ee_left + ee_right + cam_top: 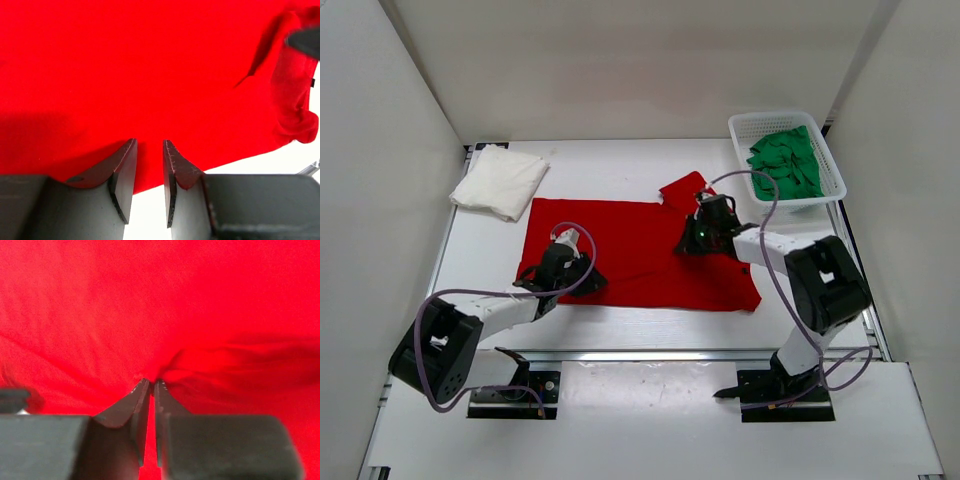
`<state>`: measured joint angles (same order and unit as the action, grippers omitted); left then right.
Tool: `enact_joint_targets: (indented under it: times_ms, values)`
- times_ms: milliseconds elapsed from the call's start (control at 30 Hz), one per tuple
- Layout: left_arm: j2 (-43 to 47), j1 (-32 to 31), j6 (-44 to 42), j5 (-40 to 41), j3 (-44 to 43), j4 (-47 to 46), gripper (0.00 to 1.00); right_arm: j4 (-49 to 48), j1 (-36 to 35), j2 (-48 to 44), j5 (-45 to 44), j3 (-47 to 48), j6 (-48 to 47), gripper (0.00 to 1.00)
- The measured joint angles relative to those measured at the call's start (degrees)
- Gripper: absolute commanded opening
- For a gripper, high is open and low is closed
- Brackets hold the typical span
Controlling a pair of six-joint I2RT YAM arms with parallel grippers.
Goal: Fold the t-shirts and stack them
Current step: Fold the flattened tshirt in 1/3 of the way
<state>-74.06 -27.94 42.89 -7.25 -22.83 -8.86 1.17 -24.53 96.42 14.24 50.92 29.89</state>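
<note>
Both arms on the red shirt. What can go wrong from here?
Right pincer is shut on a pucker of the bright red cloth t-shirt, while the left pincer stands open at the edge: lifting now would likely skew it.
The crumpled sleeve near the right pincer may fold in crooked.

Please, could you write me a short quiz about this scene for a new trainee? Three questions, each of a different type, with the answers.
1. True or false: the green t-shirt lies inside the white mesh basket.
2. Which gripper pinches a bunched fold of the red t-shirt? A) left B) right C) neither
3. Fill in: the folded white t-shirt lies near the far ___ corner of the table.
Key: 1. True. 2. B: the right gripper is shut on the cloth; the left gripper is slightly open at the shirt's edge. 3. Left.
</note>
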Motion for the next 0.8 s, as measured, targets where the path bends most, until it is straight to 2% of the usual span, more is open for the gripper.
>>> enact_joint_targets:
  times_ms: [33, 133, 267, 433, 600, 800]
  values:
    - [0.46, 0.09, 0.00, 0.02, 0.00, 0.24, 0.38, 0.92, -0.61, 1.51, -0.81, 2.56, -0.39, 0.15]
    - [2.38, 0.09, -0.04, 0.44, 0.00, 1.20, 0.39, 2.36, -2.75, 3.69, -3.10, 7.45, -1.62, 0.25]
    - [4.46, 0.07, -0.04, 0.90, 0.00, 1.66, 0.39, 3.39, -5.88, 2.75, -6.36, 8.44, -3.43, 0.27]
    - [4.37, -0.79, -0.59, 2.05, -0.07, 2.78, 0.38, 3.04, -7.87, -5.66, -8.48, -0.22, -4.33, 0.11]
    - [2.86, -0.39, -1.66, 2.29, -0.46, 4.11, 0.39, 2.95, -6.51, -15.17, -9.55, -11.02, -3.89, 0.06]
    - [0.70, 2.73, -1.46, -0.96, 0.92, 4.37, 0.38, 3.17, -4.44, -19.43, -9.38, -20.52, -2.16, 0.00]
